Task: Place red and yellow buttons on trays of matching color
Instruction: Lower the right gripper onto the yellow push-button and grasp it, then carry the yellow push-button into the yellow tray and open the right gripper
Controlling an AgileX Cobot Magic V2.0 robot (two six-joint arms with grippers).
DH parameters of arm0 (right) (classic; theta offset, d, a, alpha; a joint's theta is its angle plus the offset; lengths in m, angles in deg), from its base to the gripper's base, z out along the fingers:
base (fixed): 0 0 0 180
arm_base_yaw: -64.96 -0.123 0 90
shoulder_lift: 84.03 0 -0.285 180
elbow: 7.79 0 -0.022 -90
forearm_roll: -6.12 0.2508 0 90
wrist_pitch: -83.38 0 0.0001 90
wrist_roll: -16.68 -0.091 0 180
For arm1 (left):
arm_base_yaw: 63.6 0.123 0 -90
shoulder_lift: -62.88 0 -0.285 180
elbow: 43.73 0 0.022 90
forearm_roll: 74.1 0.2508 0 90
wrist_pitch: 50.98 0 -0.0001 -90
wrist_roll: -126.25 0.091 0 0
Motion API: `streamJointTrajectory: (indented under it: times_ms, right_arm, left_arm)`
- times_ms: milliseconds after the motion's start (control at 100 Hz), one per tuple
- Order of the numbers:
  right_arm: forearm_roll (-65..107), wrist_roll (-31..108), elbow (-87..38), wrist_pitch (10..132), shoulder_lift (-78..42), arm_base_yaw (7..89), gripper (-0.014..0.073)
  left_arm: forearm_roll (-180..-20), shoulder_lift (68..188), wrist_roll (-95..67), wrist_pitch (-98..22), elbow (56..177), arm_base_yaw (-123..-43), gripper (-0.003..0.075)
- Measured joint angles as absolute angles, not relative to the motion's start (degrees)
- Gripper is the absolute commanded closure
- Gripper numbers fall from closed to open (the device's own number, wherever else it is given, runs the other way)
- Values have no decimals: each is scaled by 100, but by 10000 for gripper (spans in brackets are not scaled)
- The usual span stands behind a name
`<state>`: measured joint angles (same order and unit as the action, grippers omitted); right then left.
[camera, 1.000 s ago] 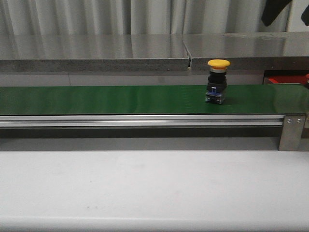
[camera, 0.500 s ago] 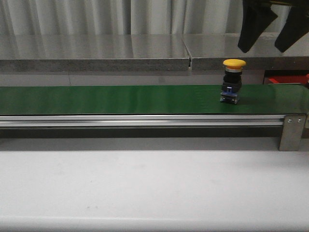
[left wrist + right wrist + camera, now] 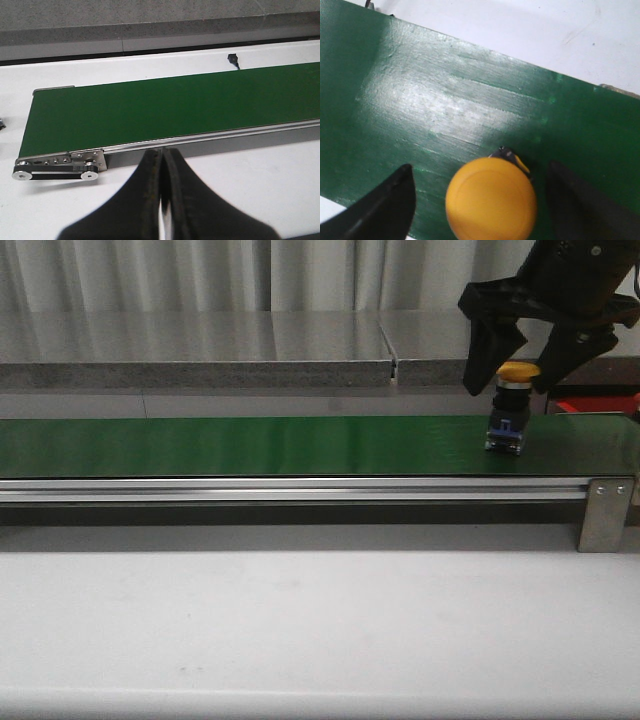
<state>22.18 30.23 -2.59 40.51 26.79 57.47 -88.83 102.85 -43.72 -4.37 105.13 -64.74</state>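
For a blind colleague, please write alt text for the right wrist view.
A yellow button stands on a green conveyor belt, between the open fingers of the right gripper, which do not touch it.

The yellow mushroom-cap push button [image 3: 509, 405] has travelled along the green conveyor belt [image 3: 250, 445] toward its right end, and the right arm's black claw [image 3: 520, 365] has descended, its open fingers now flanking the cap.

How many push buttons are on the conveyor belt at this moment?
1. A yellow button stands upright near the right end of the green belt, between the open fingers of the right pincer. A red button shows in part at the right edge of the front view, by the red tray.
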Motion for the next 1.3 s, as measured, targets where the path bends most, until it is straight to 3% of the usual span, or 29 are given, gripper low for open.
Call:
streamJointTrajectory:
  times_ms: [110, 190, 620, 1300]
  right_arm:
    - [2218, 3023, -259, 4148, 2690, 5747, 380]
    - [2218, 3023, -259, 4197, 2690, 5747, 433]
    - [2218, 3023, -460, 4288, 1917, 5992, 431]
    - [2420, 2629, -1599, 4969, 1307, 8578, 431]
  left_arm:
    - [-8883, 10285, -4372, -437, 10513, -6474, 741]
    - [-8883, 10285, -4372, -437, 10513, -6474, 741]
    - [-8883, 10285, -4372, -437, 10513, -6474, 741]
    - [-8883, 10285, -4372, -437, 10513, -6474, 741]
